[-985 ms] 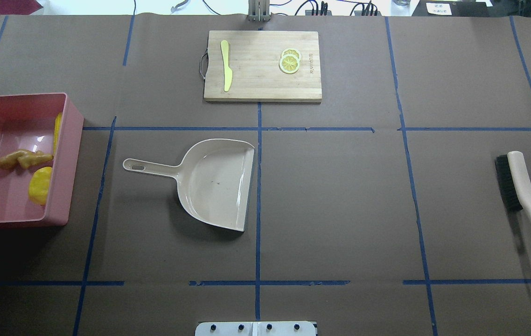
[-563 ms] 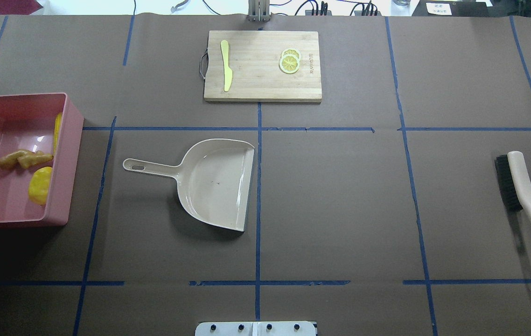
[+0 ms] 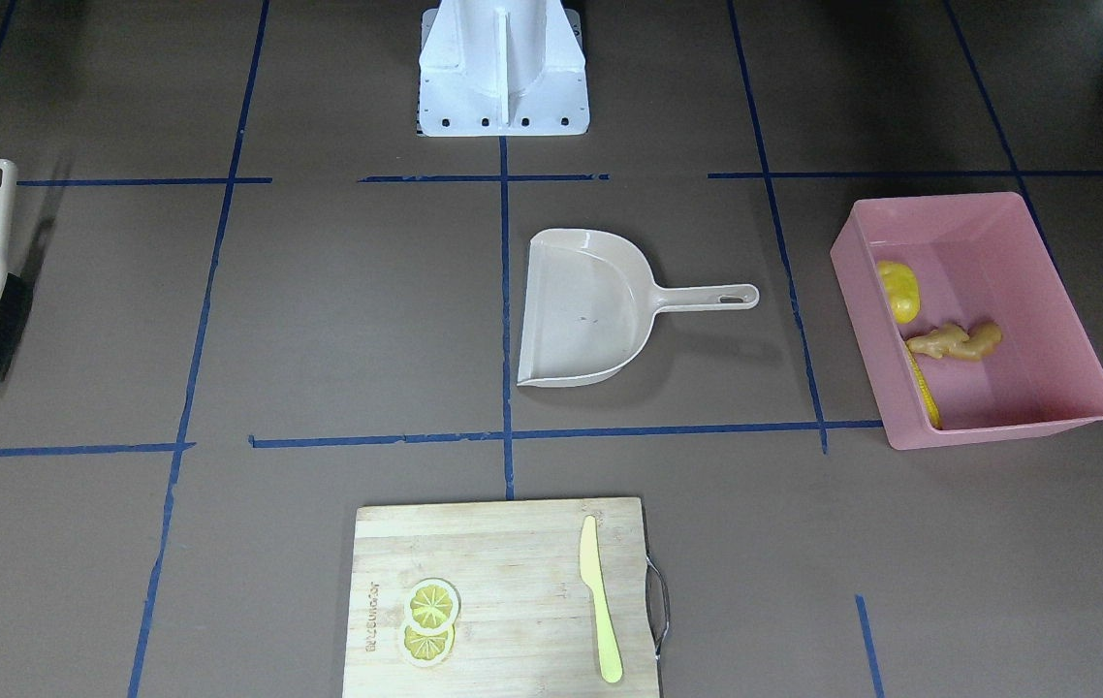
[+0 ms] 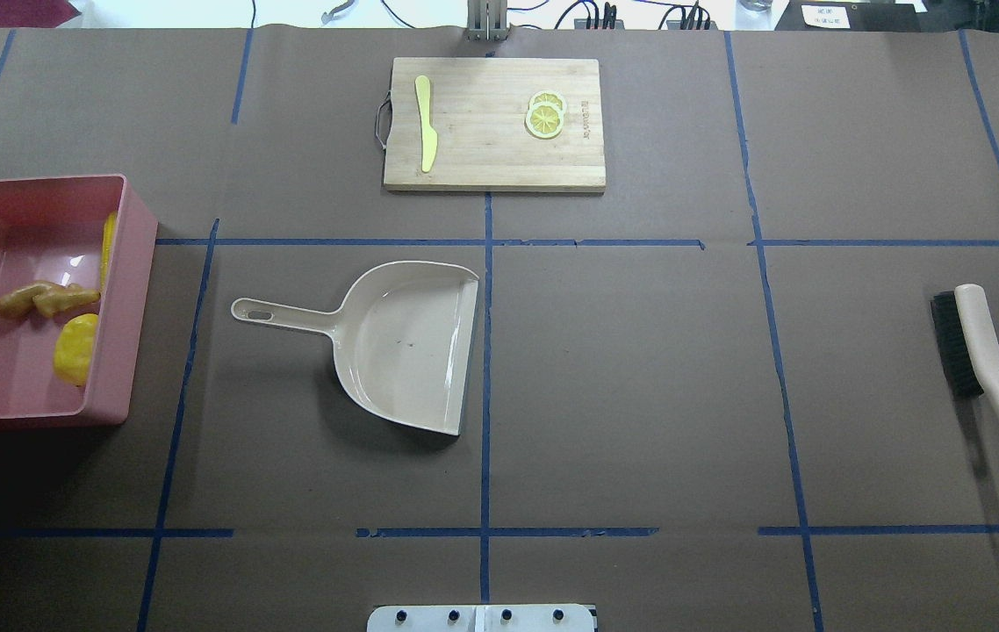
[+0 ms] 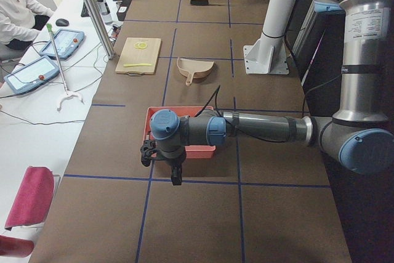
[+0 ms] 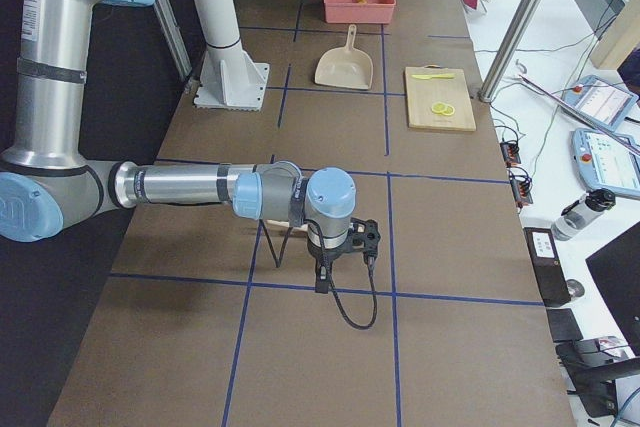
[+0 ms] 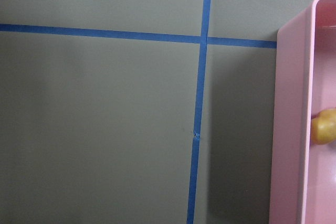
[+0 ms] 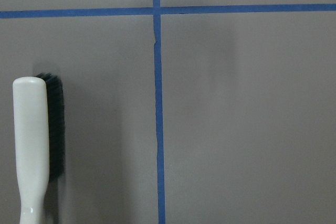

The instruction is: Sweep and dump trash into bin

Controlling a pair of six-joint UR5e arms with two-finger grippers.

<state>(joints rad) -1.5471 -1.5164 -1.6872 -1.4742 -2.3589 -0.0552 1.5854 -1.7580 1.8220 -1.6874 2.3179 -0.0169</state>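
trash in bin; dustpan, brush down; looks done, no further move needed; left gripper, right gripper jaws: can't tell

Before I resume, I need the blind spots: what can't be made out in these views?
Left end effector: only in exterior left view, small; open or closed can't be made out.
Right end effector: same, exterior right view.
Corn cob: overhead view, bin wall hides part.
Brush: right wrist view, handle cut off by bottom edge.

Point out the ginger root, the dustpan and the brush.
ginger root [image 4: 47, 300]: overhead exterior view, on its knobbly middle.
dustpan [image 4: 407, 342]: overhead exterior view, on the bare floor of the pan.
brush [image 4: 982, 342]: overhead exterior view, on the beige back beside the bristles.
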